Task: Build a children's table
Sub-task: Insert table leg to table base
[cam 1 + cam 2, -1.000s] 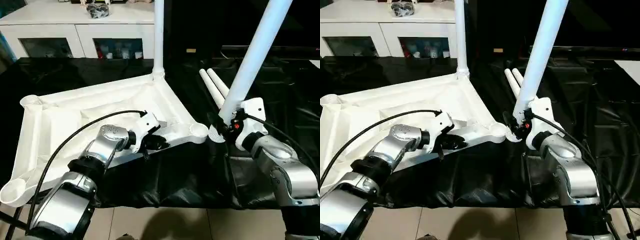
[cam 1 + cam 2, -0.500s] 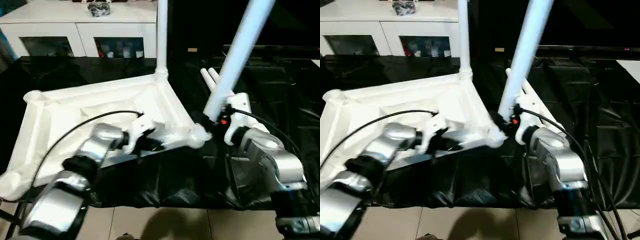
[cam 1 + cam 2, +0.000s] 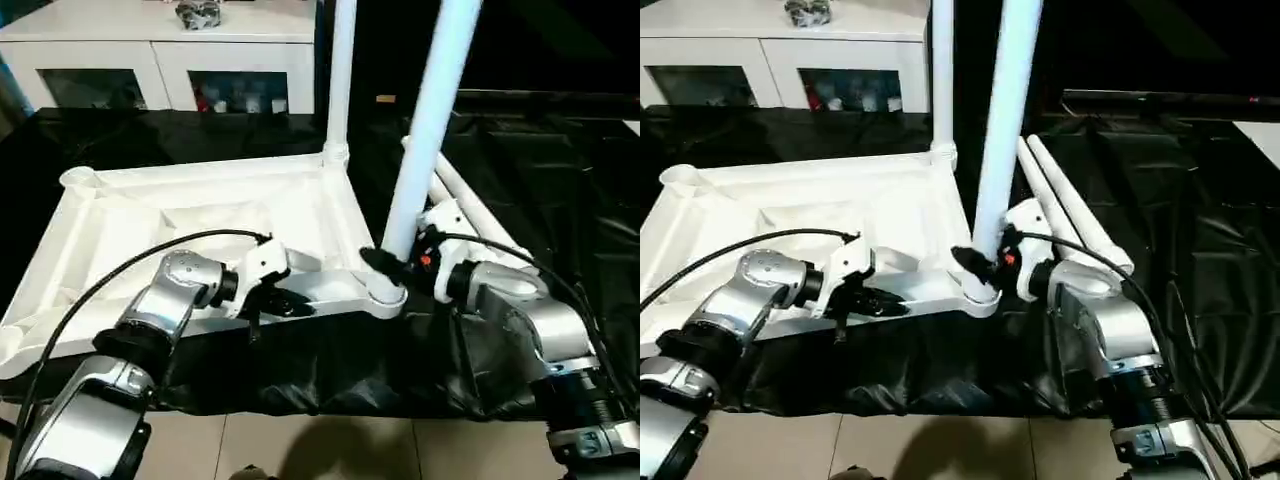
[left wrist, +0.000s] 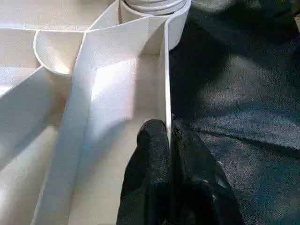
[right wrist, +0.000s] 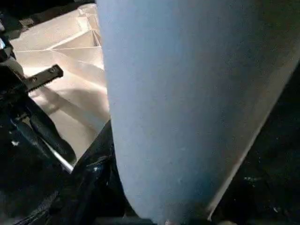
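Observation:
The white tabletop lies underside up on black cloth. One white leg stands upright in its far right corner socket. A second leg stands almost upright with its flared end at the near right corner socket; my right gripper is shut around it low down. My left gripper is shut on the tabletop's near rim, left of that socket. In the left wrist view the fingertips pinch the thin rim wall. Two more legs lie on the cloth to the right.
A white cabinet with glass doors stands behind the tabletop. Black cloth covers the work surface and hangs over its near edge. Tiled floor shows below that edge.
My right arm has swung the held leg left, from a slant beside the tabletop to nearly upright at the near right socket. My left gripper has closed tighter on the rim.

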Motion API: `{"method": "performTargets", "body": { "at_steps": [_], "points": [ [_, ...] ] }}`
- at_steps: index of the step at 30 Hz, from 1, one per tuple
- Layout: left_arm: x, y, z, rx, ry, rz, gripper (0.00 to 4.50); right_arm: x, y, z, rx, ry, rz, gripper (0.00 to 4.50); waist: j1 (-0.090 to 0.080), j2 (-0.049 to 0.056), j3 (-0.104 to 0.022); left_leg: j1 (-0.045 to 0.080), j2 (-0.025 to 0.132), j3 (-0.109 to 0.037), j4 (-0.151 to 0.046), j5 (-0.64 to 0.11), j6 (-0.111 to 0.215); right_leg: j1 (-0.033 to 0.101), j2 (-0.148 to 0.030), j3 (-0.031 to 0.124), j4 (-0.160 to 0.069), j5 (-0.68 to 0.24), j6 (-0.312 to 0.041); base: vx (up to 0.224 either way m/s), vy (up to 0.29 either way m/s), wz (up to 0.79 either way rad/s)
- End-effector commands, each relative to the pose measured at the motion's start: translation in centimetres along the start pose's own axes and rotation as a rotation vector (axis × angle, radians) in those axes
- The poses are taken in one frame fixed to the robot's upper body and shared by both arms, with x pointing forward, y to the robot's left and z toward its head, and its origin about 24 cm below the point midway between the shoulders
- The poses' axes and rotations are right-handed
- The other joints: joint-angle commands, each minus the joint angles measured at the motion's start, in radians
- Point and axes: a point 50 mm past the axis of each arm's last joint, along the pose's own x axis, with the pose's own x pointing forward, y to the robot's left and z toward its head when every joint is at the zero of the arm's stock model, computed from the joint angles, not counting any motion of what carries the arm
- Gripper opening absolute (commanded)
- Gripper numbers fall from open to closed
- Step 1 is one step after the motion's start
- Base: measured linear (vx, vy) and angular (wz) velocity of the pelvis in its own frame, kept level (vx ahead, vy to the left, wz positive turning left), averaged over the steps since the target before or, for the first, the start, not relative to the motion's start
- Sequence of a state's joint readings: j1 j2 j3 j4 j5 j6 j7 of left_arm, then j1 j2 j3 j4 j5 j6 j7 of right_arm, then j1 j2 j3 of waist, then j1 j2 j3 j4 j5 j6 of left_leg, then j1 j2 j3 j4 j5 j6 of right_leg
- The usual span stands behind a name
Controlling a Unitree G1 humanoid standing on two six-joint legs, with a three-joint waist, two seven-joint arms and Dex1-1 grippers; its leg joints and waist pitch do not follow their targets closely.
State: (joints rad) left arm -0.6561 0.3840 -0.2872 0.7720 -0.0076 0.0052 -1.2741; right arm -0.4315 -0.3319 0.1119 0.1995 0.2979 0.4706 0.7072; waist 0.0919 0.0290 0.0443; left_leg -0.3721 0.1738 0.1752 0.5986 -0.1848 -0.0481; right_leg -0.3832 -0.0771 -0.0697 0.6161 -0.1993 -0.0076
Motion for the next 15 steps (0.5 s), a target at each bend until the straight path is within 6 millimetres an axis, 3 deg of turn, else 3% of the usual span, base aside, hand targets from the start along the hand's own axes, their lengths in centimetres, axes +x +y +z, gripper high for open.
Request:
{"method": "performTargets", "body": {
  "at_steps": [1, 6, 8, 9, 10, 15],
  "points": [
    [-0.2, -0.1, 0.6, 0.017, -0.034, -0.02, 0.0, -0.1, 0.1, -0.9, 0.007, 0.051, 0.007, 1.9, 0.002, -0.009, -0.059, 0.015, 0.06, -0.019, -0.079, -0.2, 0.008, 0.039, -0.086, 0.054, -0.072, -0.18, -0.227, 0.0, 0.0, 0.0],
    [-0.3, 0.0, 0.8, 0.015, -0.047, -0.023, 0.0, -0.2, 0.0, -1.5, 0.014, 0.064, 0.007, 1.9, 0.002, -0.009, -0.059, 0.015, 0.06, -0.019, -0.079, -0.19, 0.012, 0.04, -0.085, 0.054, -0.072, -0.163, -0.229, 0.0, 0.0, 0.0],
    [-0.3, 0.0, 0.8, 0.015, -0.051, -0.025, 0.0, -0.1, 0.0, -1.7, 0.036, 0.041, -0.003, 1.9, 0.001, -0.002, -0.059, 0.016, 0.06, -0.019, -0.079, -0.198, 0.008, 0.038, -0.085, 0.054, -0.072, -0.167, -0.23, 0.0, 0.0, 0.0],
    [-0.3, 0.0, 0.8, 0.015, -0.052, -0.025, 0.0, -0.1, -0.1, -1.8, 0.044, 0.032, -0.005, 1.9, 0.0, -0.004, -0.058, 0.016, 0.06, -0.019, -0.08, -0.208, 0.006, 0.038, -0.086, 0.054, -0.074, -0.174, -0.231, 0.0, 0.0, 0.0],
    [-0.3, 0.0, 0.9, 0.013, -0.057, -0.024, 0.0, -0.1, -0.1, -1.9, 0.068, 0.012, -0.015, 1.9, 0.0, 0.002, -0.058, 0.016, 0.06, -0.02, -0.081, -0.217, 0.002, 0.038, -0.086, 0.054, -0.075, -0.182, -0.231, 0.0, 0.0, 0.0],
    [-0.2, -0.1, 0.8, -0.001, -0.071, -0.012, 0.0, -0.4, -0.1, -3.0, 0.194, -0.084, -0.05, 1.9, -0.004, 0.0, -0.057, 0.017, 0.061, -0.021, -0.084, -0.246, -0.003, 0.037, -0.086, 0.054, -0.078, -0.193, -0.235, 0.0, 0.0, 0.0]
  ]
}}
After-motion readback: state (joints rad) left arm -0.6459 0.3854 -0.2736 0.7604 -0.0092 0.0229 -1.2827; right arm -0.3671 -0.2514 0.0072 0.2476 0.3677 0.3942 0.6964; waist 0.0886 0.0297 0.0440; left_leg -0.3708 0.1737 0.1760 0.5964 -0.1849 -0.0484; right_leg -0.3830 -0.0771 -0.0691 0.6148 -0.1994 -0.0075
